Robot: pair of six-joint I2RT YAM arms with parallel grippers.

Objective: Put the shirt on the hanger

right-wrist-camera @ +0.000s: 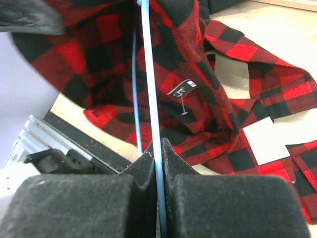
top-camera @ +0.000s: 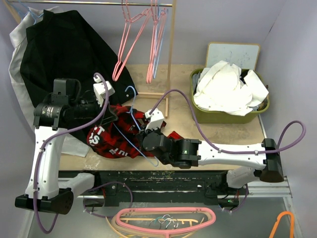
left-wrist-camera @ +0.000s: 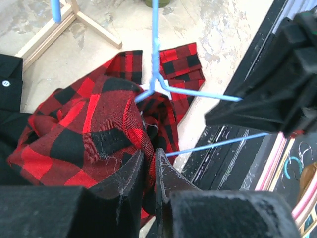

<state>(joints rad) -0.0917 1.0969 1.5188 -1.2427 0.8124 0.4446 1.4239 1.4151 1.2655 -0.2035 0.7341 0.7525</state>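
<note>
The red-and-black plaid shirt hangs bunched over the table near its front edge, white letters showing on its left part. The light-blue hanger stands over it, hook up, one arm inside the cloth. My left gripper is shut on a fold of the shirt, with the fabric pinched between its fingertips. The hanger's neck rises just beyond it. My right gripper is shut on the hanger's wire, which runs straight up between its fingertips. The shirt hangs behind the wire.
A big black shirt hangs at the back left. Pink hangers hang on a wooden rack behind the shirt. A green bin of white cloths stands at the back right. More pink hangers lie below the table's front edge.
</note>
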